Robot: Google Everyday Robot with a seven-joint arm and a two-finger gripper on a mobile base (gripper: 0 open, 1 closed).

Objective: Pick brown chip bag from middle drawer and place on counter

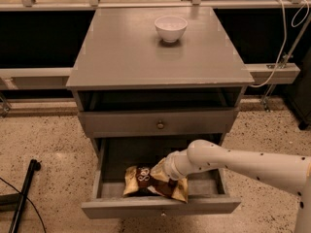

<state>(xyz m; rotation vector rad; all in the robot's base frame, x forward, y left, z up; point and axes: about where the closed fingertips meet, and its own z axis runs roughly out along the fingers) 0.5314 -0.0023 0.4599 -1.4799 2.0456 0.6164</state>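
The brown chip bag (pixel 146 179) lies crinkled in the open middle drawer (pixel 160 207), near its front, with a yellow-gold end at each side. My white arm reaches in from the right. My gripper (pixel 165 171) is down in the drawer, right at the bag's right half and touching it; the wrist hides the tip. The counter (pixel 141 52) is the grey top of the cabinet, above the drawers.
A small white bowl (pixel 170 28) stands at the back of the counter. The drawer above (pixel 158 124) is closed, with a round knob. A black pole (pixel 24 193) lies on the speckled floor at the left. Cables (pixel 284 38) hang at the right.
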